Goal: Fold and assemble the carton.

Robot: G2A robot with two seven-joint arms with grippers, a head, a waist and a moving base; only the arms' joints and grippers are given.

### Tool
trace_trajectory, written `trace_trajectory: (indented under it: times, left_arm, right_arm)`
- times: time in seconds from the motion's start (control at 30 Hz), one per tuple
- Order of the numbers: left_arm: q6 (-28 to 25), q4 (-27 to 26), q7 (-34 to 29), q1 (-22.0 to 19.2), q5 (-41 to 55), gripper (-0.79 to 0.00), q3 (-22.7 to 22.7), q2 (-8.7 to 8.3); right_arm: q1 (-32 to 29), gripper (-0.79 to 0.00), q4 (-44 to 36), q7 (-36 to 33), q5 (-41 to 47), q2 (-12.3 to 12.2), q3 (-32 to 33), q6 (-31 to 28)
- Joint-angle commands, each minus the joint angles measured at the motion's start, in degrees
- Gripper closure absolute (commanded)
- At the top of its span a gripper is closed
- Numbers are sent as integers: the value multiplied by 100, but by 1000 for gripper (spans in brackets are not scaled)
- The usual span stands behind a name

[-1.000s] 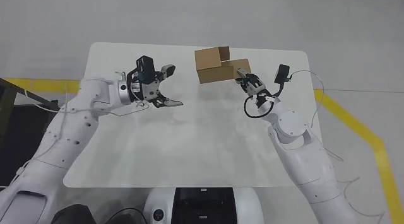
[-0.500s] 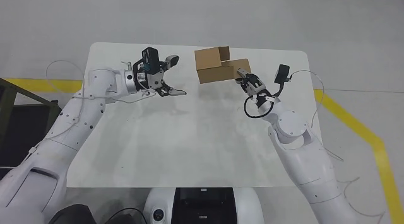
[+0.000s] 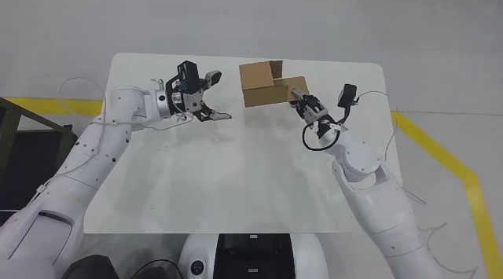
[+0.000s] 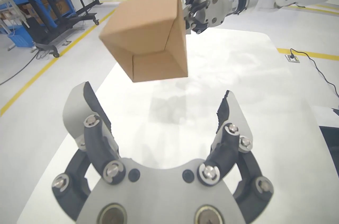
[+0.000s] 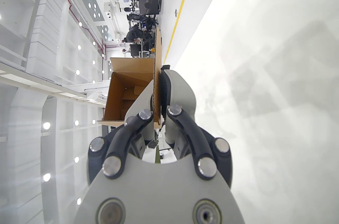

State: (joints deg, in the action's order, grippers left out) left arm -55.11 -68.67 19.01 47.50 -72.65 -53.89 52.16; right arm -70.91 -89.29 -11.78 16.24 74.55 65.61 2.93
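A brown carton (image 3: 263, 85) hangs lifted above the far middle of the white table (image 3: 236, 177), its open end turned toward the right arm. My right gripper (image 3: 302, 100) is shut on one wall or flap of the carton (image 5: 156, 76), pinching the cardboard edge between its fingers. From the left wrist view the carton (image 4: 148, 36) floats ahead with its closed corner toward me, held by the right gripper (image 4: 192, 15). My left gripper (image 3: 212, 98) stands open to the left of the carton, apart from it, with nothing between its fingers (image 4: 87, 105).
The table's near and middle parts are bare. A yellow floor line (image 3: 440, 153) runs past the table's right side. Dark equipment (image 3: 16, 153) stands off the table's left edge.
The right gripper has barely moved the carton. The left gripper moved toward the far side a second ago and has since held still, open.
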Motion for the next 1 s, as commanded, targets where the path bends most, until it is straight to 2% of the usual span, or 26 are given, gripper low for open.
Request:
trace_trajectory:
  times: [0.0, 0.1, 0.37, 0.63, 0.97]
  left_arm:
    - [-90, 65, -290, -25, 213, -785, 34, 27]
    - [-289, 146, -503, -65, 551, -785, 93, 70]
    - [-289, 114, -607, -100, 1144, -785, 324, 72]
    - [-289, 119, -459, -52, 1402, -785, 525, 102]
    - [-289, 291, -375, -246, 1732, -785, 923, 104]
  right_arm:
    - [-91, 0, -52, 64, -43, 5, -14, -101]
    - [-270, 0, -172, 243, -204, 16, -70, -298]
    - [-635, 0, -410, 686, -619, 55, -258, -590]
    - [-694, 0, -346, 865, -585, 119, -388, -615]
    - [-710, 0, -296, 917, -701, 176, -491, -701]
